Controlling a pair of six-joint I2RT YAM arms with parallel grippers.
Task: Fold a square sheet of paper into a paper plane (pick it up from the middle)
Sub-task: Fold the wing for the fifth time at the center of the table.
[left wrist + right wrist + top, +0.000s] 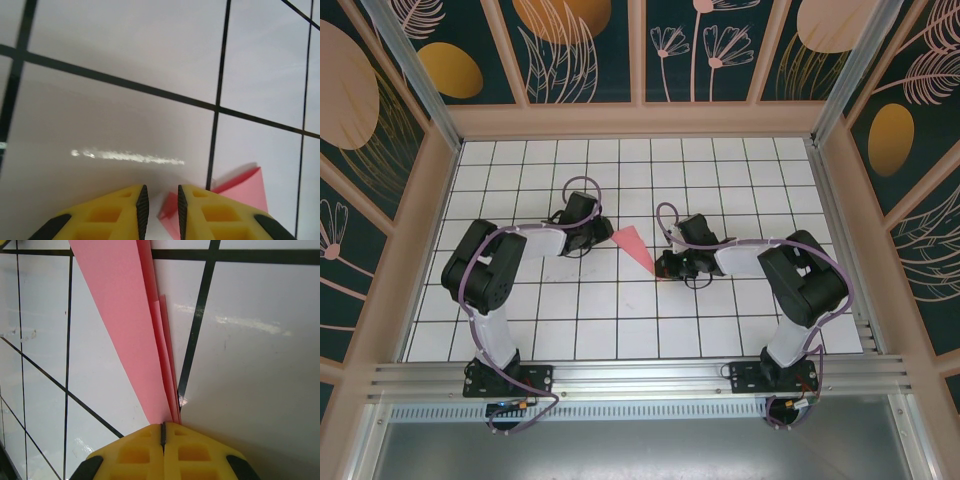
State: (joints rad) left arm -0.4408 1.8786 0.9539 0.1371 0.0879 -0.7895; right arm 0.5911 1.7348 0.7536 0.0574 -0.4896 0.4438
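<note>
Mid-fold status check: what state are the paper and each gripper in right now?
paper plane: folded into a narrow, layered dart, held at its pointed end.
right gripper: shut on the paper plane's pointed end.
left gripper: open by a narrow gap, low over the plane's wide end, apparently not clamping it.

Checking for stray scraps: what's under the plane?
White gridded table around the plane; the patch beneath is covered, its narrow end hidden in the shut right tool.

Overhead cam; wrist cams close on plane
</note>
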